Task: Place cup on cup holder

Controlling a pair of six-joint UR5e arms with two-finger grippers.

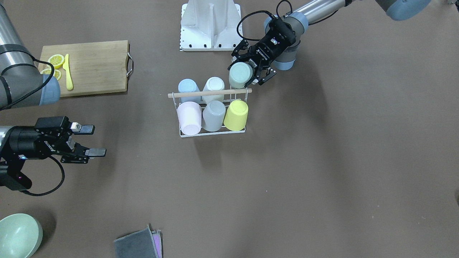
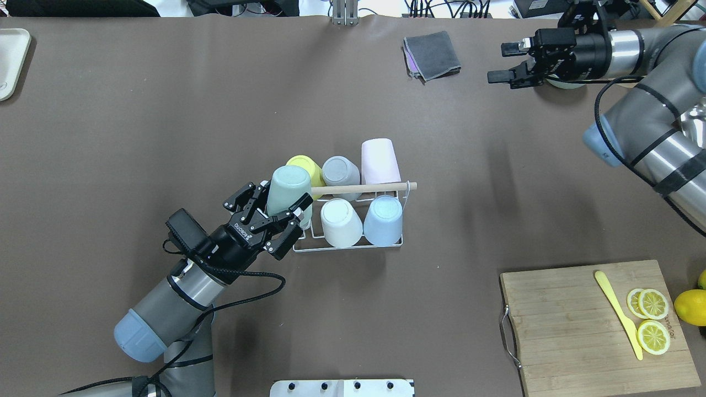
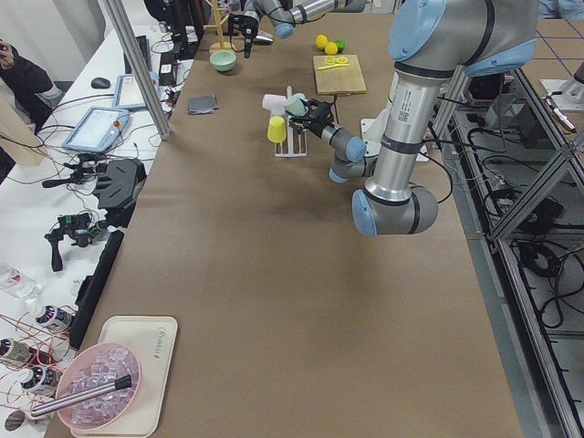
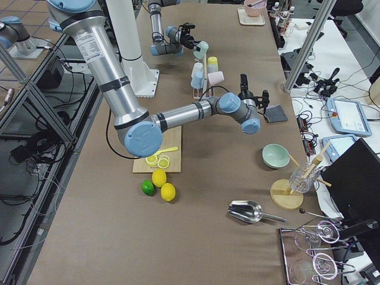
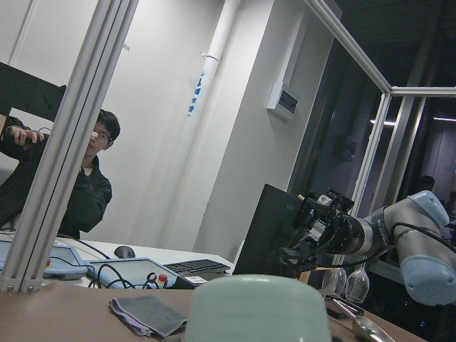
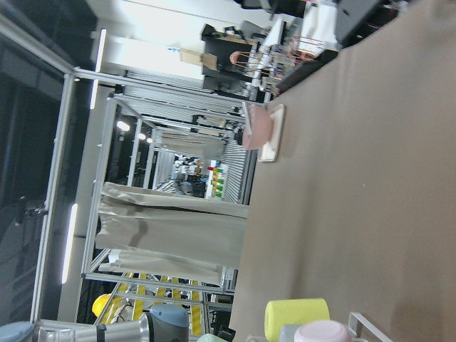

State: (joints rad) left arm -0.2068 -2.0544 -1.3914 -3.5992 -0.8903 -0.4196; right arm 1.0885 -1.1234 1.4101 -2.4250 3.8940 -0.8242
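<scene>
Left gripper is pinching the green cup between its fingers, cup upside down and tilted. It is hanging over the left end of the rack, in the row nearer the robot, just beside the white cup and right at the tip of the wooden handle. I cannot tell whether it is already sitting over a prong. Five other cups are filling the rest of the rack. Right gripper is moving, far right, well apart, fingers spread and holding nothing.

Risks, judging from here:
- The cup rim is looking likely to catch the handle tip or miss the prong, because the cup is tilting and the slot is tight.
- Letting go off-centre could send the cup toppling off the rack's left edge onto the table.
- The yellow cup is sitting just behind it, so a bump could knock it loose.
- The wire rack is looking light, so a sideways push may be dragging it.
</scene>
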